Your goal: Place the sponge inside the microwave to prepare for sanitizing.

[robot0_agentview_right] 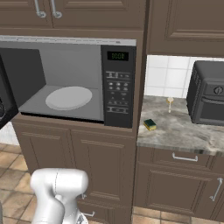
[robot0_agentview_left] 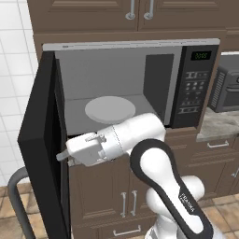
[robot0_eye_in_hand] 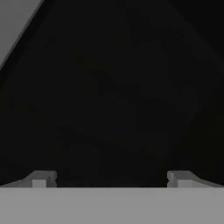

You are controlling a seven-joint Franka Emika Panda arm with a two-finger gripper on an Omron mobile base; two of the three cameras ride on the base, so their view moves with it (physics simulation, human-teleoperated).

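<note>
The microwave (robot0_agentview_left: 191, 84) stands with its door (robot0_agentview_left: 39, 140) swung wide to the left, showing the grey cavity and the white turntable (robot0_agentview_left: 109, 109). My gripper (robot0_agentview_left: 63, 156) sits low at the front left of the cavity, pointing at the inside face of the door. In the hand view the black door is close ahead, and the gripper (robot0_eye_in_hand: 109, 179) is open with its fingertips (robot0_eye_in_hand: 41, 179) far apart and nothing between them. The sponge (robot0_agentview_right: 150, 124), yellow with a dark top, lies on the stone counter (robot0_agentview_right: 183, 131) just right of the microwave (robot0_agentview_right: 118, 87).
A dark slatted toaster oven (robot0_agentview_right: 208, 94) stands at the back right of the counter, with a small pale stemmed item (robot0_agentview_right: 169, 103) beside it. The door's grey bar handle (robot0_agentview_left: 14, 196) juts out low on the left. Wooden cabinets sit above and below.
</note>
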